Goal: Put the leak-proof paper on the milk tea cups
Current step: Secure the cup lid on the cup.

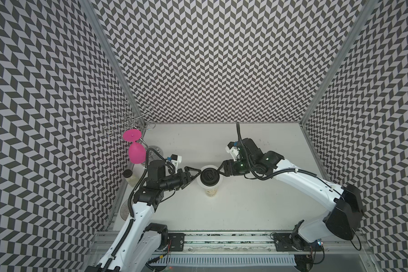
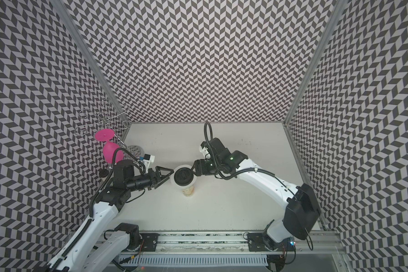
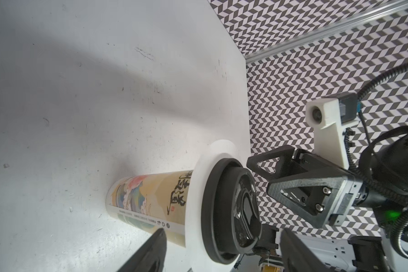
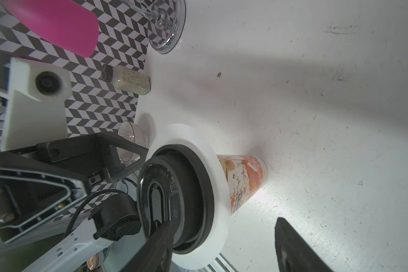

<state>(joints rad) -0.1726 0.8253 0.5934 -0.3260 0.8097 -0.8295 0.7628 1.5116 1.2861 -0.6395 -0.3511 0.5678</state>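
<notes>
Gaping wide on either side of one cup top, the left gripper [image 1: 196,178] and right gripper [image 1: 219,173] grasp nothing.
Each sets one finger over the black lid [image 3: 231,205] and one beside the wall of the milk tea cup [image 1: 212,190], upright at mid-table [image 1: 245,205]. The leak-proof paper [image 3: 196,188] lies on its rim, under the lid. A pink goblet [image 1: 136,154] hangs from a wire rack and a small jar [image 1: 130,180] stands at the left wall.

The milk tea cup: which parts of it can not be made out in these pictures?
Inside of the milk tea cup: every view, closed off by the black lid and the leak-proof paper.
Rim: under that paper, every view.
Upper side: both top views, hidden by the paper's overhang.
A small part of its side: left wrist view, behind a finger of the left gripper.
</notes>
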